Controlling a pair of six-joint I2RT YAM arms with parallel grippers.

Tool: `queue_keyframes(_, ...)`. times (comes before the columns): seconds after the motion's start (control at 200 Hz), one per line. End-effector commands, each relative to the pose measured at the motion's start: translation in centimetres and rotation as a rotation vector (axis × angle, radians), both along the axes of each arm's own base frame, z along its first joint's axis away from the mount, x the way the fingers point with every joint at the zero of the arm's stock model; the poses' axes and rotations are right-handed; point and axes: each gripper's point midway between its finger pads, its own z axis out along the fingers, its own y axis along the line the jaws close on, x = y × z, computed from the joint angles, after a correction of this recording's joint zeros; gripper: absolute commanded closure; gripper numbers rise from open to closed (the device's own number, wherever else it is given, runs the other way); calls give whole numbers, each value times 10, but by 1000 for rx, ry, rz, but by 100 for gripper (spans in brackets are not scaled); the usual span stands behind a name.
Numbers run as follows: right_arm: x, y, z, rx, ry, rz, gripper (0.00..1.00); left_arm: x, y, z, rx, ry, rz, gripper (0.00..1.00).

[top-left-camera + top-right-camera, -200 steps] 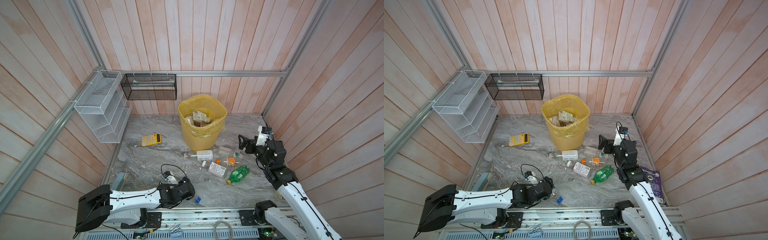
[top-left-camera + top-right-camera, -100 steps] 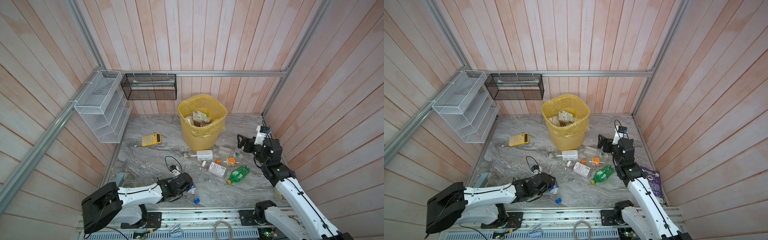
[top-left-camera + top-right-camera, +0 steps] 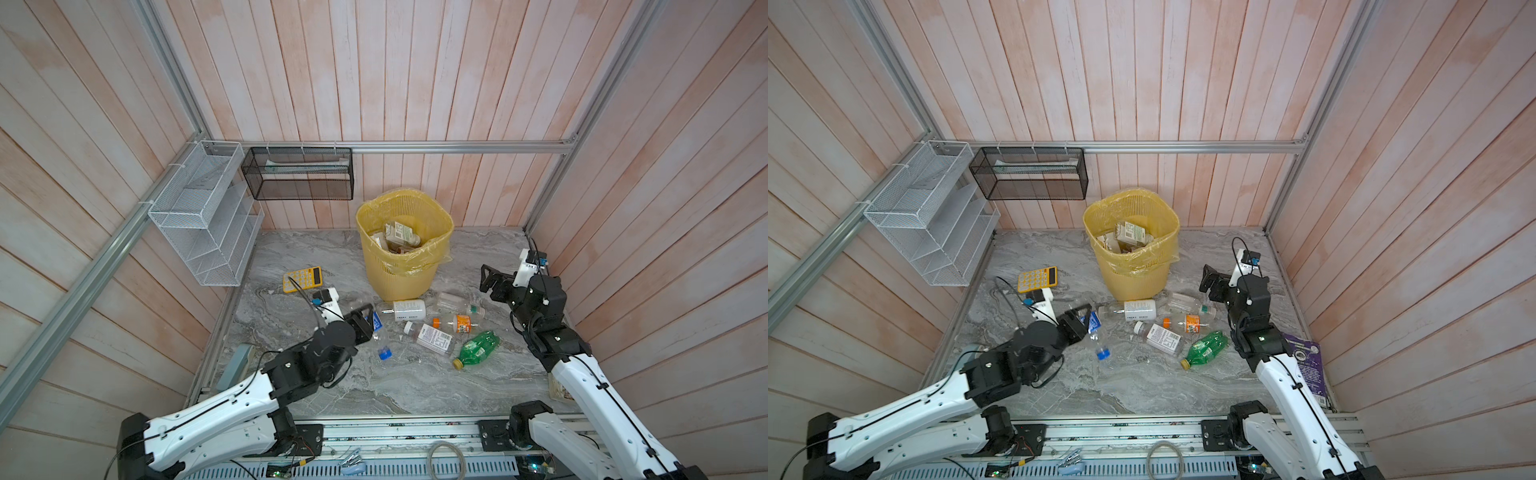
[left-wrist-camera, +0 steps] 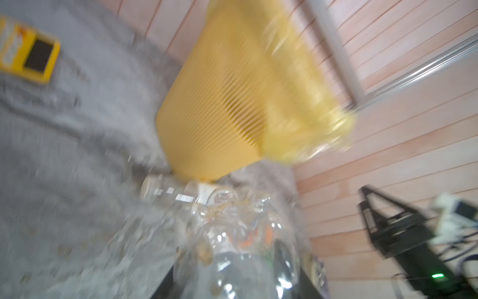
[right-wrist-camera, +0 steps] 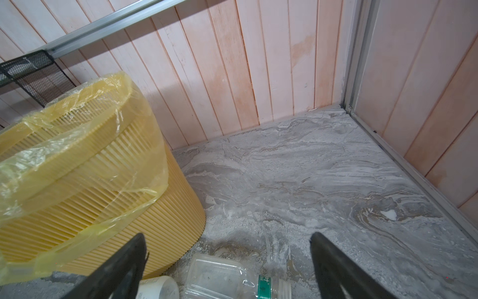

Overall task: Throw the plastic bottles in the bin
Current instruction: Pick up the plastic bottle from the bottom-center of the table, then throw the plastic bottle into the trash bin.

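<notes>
Five plastic bottles (image 3: 432, 338) lie on the floor just near of the partly filled bin (image 3: 399, 286); left gripper (image 3: 368, 322) clamps a sixth, blue-capped bottle (image 3: 381, 337) left of them; right gripper (image 3: 487, 280) spread, empty.

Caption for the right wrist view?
Right gripper, jaws open, near a clear bottle lying beside the yellow bin.

The bin (image 3: 399, 286) is yellow, finely slatted, its liner (image 3: 432, 253) translucent yellow. The surface (image 3: 374, 386) is grey with marble veining. The green bottle (image 3: 478, 347) has a gold cap. The calculator (image 3: 302, 278) is yellow; the walls (image 3: 374, 83) pale pink.
</notes>
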Motion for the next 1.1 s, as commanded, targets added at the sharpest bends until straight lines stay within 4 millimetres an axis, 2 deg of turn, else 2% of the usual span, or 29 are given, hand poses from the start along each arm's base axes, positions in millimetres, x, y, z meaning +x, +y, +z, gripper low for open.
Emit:
queue_keyframes(0.0,-4,-15,35,-13,-96,-69,1,-2,52,101,151,-344,179,55)
queue_keyframes(0.06,-7,-16,42,-8,-124,-72,1,-9,59,144,149,-483,204,55)
queue_keyframes(0.13,-11,-16,48,-6,-144,-62,1,-11,55,182,203,-616,225,55)
queue_keyframes(0.195,-12,-14,47,-8,-144,-51,1,-4,37,207,273,-691,221,55)
queue_keyframes(0.26,-12,-10,43,-7,-131,-30,1,12,10,226,319,-736,175,54)
queue_keyframes(0.35,-13,-6,38,1,-116,-5,1,71,-27,224,359,-692,74,52)
queue_keyframes(0.4,-13,-4,36,7,-111,5,1,113,-52,204,368,-606,-17,48)
queue_keyframes(0.41,-14,-4,37,9,-112,6,1,117,-51,207,360,-596,-21,46)
queue_keyframes(0.435,-14,-3,37,11,-113,9,1,132,-60,198,371,-544,-52,36)
queue_keyframes(0.445,-14,-3,37,11,-114,11,1,141,-65,189,387,-513,-64,33)
queue_keyframes(0.465,-15,-3,38,12,-114,14,1,152,-71,184,395,-477,-80,29)
queue_keyframes(0.515,-17,-3,42,6,-117,14,1,168,-82,171,436,-413,-99,19)
queue_keyframes(0.59,-22,-9,47,-17,-124,-9,1,161,-84,181,421,-443,-99,0)
queue_keyframes(0.71,-28,-18,49,-48,-125,-46,1,130,-60,218,382,-551,-27,0)
queue_keyframes(0.82,-28,-19,42,-48,-101,-55,1,106,-43,230,396,-595,23,0)
queue_keyframes(0.93,-24,-21,22,-35,-26,-75,1,88,-35,223,375,-613,30,0)
queue_keyframes(1.03,-20,-18,-10,-23,81,-73,1,79,-34,200,373,-596,14,0)
queue_keyframes(1.095,-20,-15,-36,22,164,-71,1,76,-31,176,391,-562,6,0)
